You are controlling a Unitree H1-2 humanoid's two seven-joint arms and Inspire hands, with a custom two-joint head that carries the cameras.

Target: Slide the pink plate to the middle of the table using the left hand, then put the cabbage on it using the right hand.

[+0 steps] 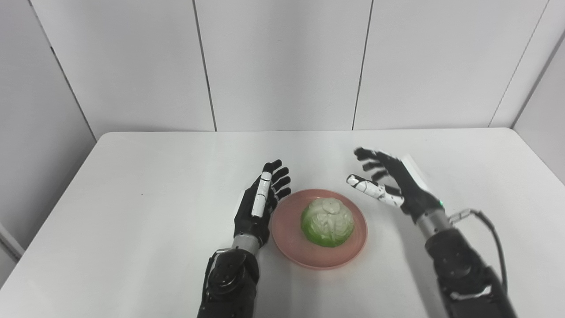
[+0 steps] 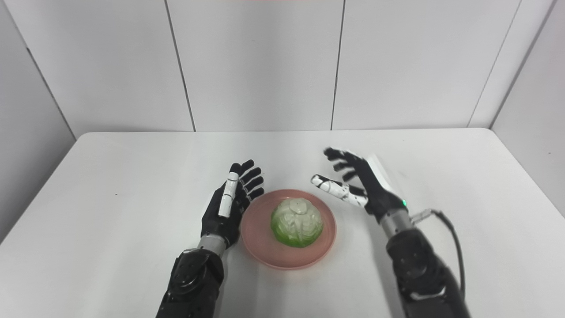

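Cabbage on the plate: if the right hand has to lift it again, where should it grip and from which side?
Come from above with the right hand, fingers spanning the cabbage at its widest, just above the pink plate. It sits as a dome, so the sloping top would probably slip.

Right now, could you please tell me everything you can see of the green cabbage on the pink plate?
The round green cabbage half is dome-shaped, pale whitish-green on top with crinkled leaf veins, darkening to bright green at its base. It looks glossy, perhaps plastic. It sits upright, flat side down, near the middle of the round pink plate, touching only the plate. The left robot hand is beside the plate's left rim; the right robot hand hovers open, apart from it.
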